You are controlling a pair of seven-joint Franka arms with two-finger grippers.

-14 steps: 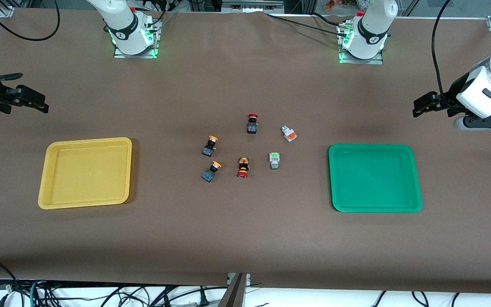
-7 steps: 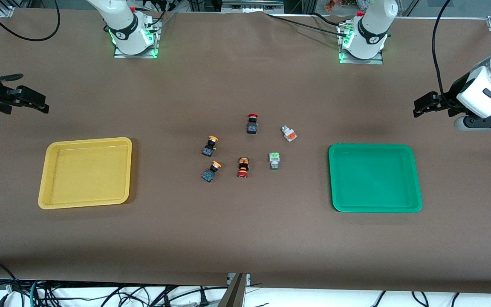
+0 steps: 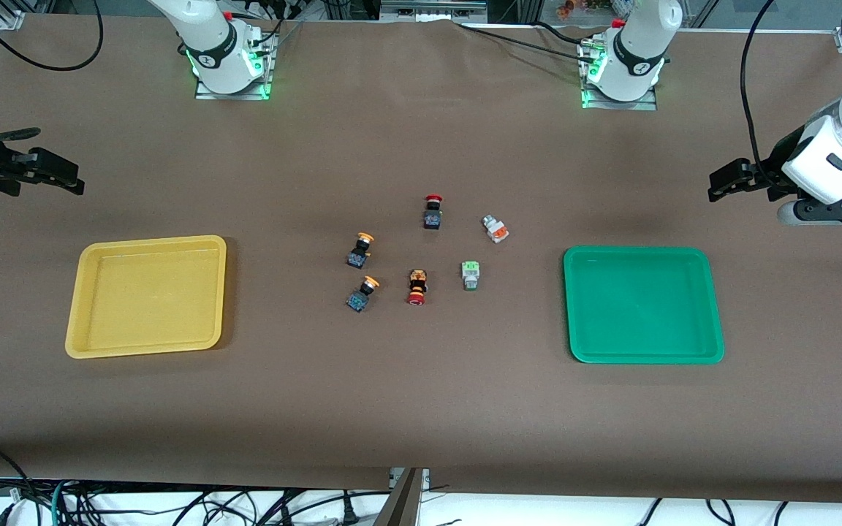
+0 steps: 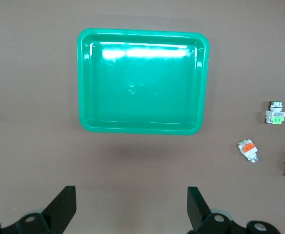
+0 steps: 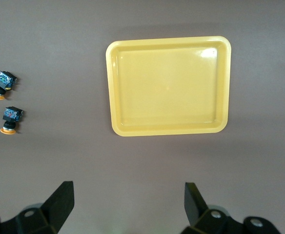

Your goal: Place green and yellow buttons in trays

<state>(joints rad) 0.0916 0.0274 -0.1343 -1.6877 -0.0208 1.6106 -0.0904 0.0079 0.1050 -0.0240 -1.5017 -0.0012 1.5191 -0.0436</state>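
Brown table [image 3: 421, 409]: only the front view shows both trays [image 3: 147, 296].

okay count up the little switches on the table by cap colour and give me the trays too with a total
Orange-yellow caps, dark bodies: 2
Red caps: 2
Green-tipped white switch: 1
Orange-tipped white switch: 1
Trays: 2, yellow tray and green tray
Total: 8
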